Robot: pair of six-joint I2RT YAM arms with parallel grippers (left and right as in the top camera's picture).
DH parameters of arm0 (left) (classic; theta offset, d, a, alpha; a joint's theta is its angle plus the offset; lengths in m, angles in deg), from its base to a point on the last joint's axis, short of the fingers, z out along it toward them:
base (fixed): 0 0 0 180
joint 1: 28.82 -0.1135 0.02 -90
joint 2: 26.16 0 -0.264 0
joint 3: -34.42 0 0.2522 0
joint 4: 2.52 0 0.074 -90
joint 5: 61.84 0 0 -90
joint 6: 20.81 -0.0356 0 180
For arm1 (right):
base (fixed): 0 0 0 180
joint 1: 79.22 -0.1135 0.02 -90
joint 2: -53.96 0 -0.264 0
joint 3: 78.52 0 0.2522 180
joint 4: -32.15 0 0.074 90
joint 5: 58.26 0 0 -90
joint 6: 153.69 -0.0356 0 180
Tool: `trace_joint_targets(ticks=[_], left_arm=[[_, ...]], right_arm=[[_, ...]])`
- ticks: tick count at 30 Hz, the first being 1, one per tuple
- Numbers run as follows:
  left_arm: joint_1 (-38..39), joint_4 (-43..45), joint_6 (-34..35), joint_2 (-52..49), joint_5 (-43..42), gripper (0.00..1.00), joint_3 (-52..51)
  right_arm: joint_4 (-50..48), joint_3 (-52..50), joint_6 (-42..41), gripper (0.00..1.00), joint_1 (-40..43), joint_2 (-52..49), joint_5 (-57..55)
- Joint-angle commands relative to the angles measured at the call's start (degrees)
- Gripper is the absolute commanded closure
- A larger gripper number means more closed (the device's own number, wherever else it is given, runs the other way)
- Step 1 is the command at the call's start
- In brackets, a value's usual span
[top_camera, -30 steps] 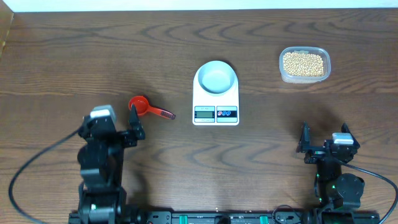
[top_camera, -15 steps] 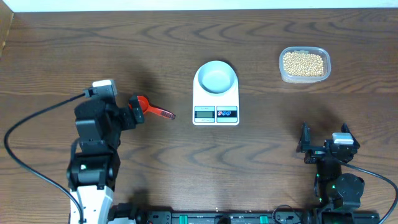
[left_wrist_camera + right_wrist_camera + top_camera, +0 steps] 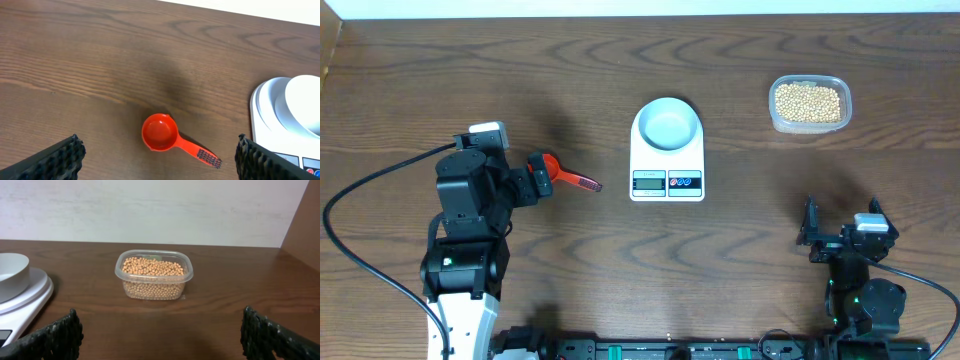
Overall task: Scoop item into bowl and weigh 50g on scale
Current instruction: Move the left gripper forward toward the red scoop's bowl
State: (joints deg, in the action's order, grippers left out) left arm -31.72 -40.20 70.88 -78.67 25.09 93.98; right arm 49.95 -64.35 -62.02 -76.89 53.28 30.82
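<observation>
Beans (image 3: pixel 807 102): small, round, tan-yellow, heaped in a clear plastic container (image 3: pixel 772 104) at the upper right of the overhead view. In my right wrist view the same container stands at centre frame, filled nearly to the rim.

Right claw (image 3: pixel 842 215): mine, at the lower right of the overhead view. It is spread wide and grips nothing. The beans lie up-frame of it, well apart. In the wrist view both fingers (image 3: pixel 55 337) sit in the bottom corners, with the container between and beyond them.

Bowl (image 3: pixel 667 123): pale blue-white and round, with a bare inside. It stands on the scale (image 3: pixel 667 195) at top centre of the overhead view.

Scale: flat and white. Its display and two buttons run along its lower edge in the overhead view.

Scoop (image 3: pixel 552 170): red, lying on the tabletop (image 3: pixel 470 80) just left of the scale. Its cup faces up and its handle points to the lower right.

Left claw (image 3: pixel 539 182): mine, at the left of the overhead view, over the scoop's cup. It is spread wide. In the left wrist view the scoop lies low at centre, between the two fingers (image 3: pixel 62 160) and touching neither. The beans are far across the frame from this claw, beyond the scale.
</observation>
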Motion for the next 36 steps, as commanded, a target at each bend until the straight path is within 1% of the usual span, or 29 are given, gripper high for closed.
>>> trace_joint_targets(ticks=[1,9,13,20,23,28,32,36], left_arm=[[-0.3,0.4,0.3,-0.1,-0.2,0.02,1.4],[-0.3,2.0,0.5,-0.1,-0.3,0.02,1.4],[-0.3,3.7,4.4,-0.1,-0.3,0.02,1.4],[-0.3,3.1,8.8,-0.2,-0.1,0.02,1.8],[-0.3,1.4,10.0,-0.3,1.8,0.02,3.2],[-0.2,-5.0,10.3,-2.3,4.5,0.02,8.3],[-0.2,-9.5,12.7,-5.4,5.7,0.02,12.7],[-0.3,-10.1,17.2,-8.4,5.8,0.02,14.6]], right_arm=[[0.2,-0.1,-0.8,0.01,-0.3,0.4,-0.4],[0.2,-0.1,-0.8,0.01,-0.3,0.4,-0.4],[0.2,-0.1,-0.8,0.01,-0.3,0.4,-0.4],[0.2,-0.1,-0.8,0.01,-0.3,0.4,-0.4],[0.2,-0.1,-0.8,0.01,-0.3,0.4,-0.4],[0.2,-0.1,-0.8,0.01,-0.3,0.4,-0.4],[0.2,-0.1,-0.8,0.01,-0.3,0.4,-0.4],[0.2,-0.1,-0.8,0.01,-0.3,0.4,-0.4]])
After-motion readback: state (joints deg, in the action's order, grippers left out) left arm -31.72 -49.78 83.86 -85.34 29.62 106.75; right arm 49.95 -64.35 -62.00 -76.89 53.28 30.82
